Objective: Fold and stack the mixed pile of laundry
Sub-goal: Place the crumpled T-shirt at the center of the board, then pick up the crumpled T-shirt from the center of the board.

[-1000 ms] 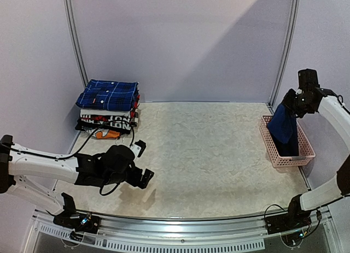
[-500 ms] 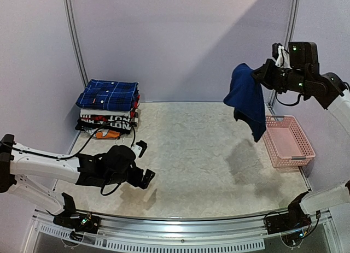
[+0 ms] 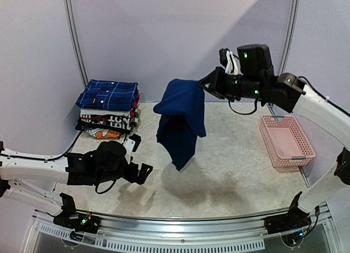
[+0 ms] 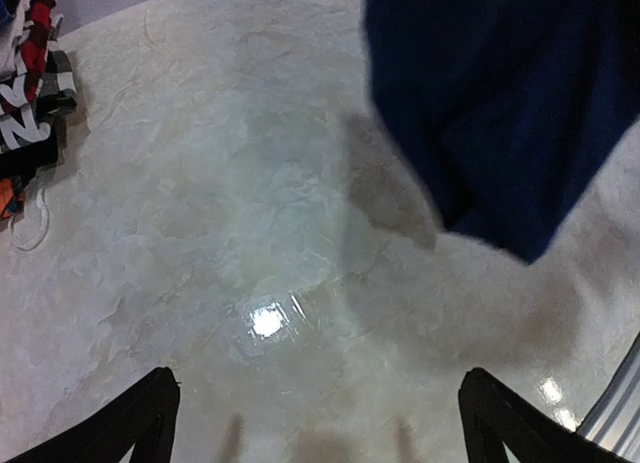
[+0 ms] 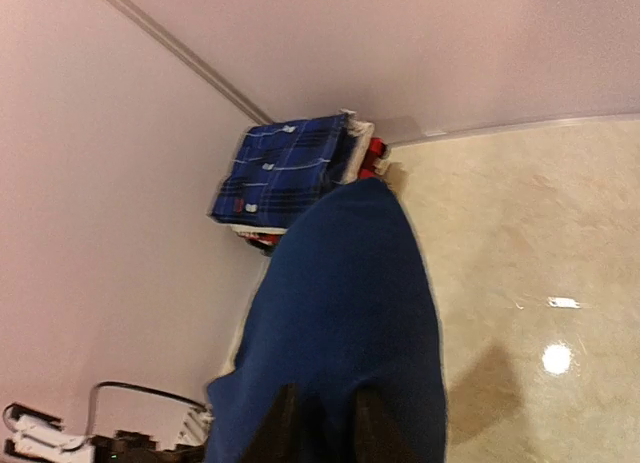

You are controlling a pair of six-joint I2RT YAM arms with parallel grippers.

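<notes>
Right end effector (image 3: 206, 83): we saw it pinched shut on the top edge of the navy T-shirt (image 3: 180, 122), in the upper middle of the overhead view.
Navy T-shirt, place: it hung below and to the left of that end effector, mid-frame, clear of the counter (image 3: 235, 171).
Navy T-shirt, look: plain dark blue, bunched in loose folds, tapering to a low point.
Left end effector (image 3: 140, 156): jaws spread wide, low over the counter at lower left, apart from the T-shirt.
Plaid shirt (image 3: 108, 94): folded flat atop the stack of folded garments (image 3: 106, 122), upper left.
</notes>
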